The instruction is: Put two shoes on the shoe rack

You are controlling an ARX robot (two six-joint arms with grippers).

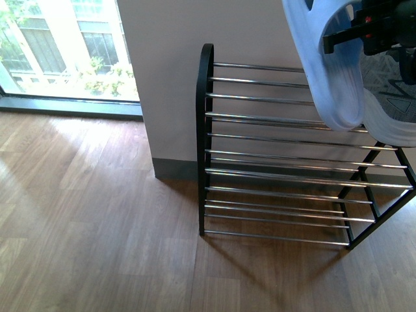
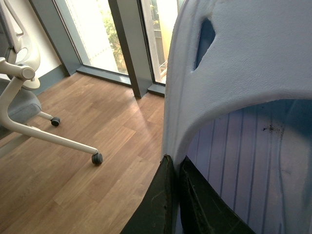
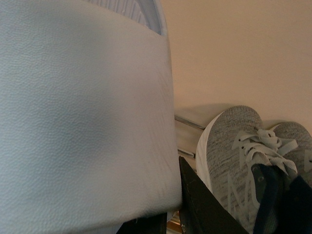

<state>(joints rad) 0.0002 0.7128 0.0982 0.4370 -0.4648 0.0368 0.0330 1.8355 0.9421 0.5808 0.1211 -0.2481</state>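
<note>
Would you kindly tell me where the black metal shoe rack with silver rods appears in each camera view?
Front view: the black metal shoe rack with silver rods stands centre-right against the wall.
Left wrist view: not in it.
Right wrist view: only its rods, beneath grey knit sneakers.
Shared landmark: a pale blue slide sandal, close in the front and right wrist views.

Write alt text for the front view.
A pale blue slide sandal hangs with its foot opening facing out from a black end effector at upper right, above a black-framed shoe rack with silver rods standing against a white wall on wood flooring.
</note>
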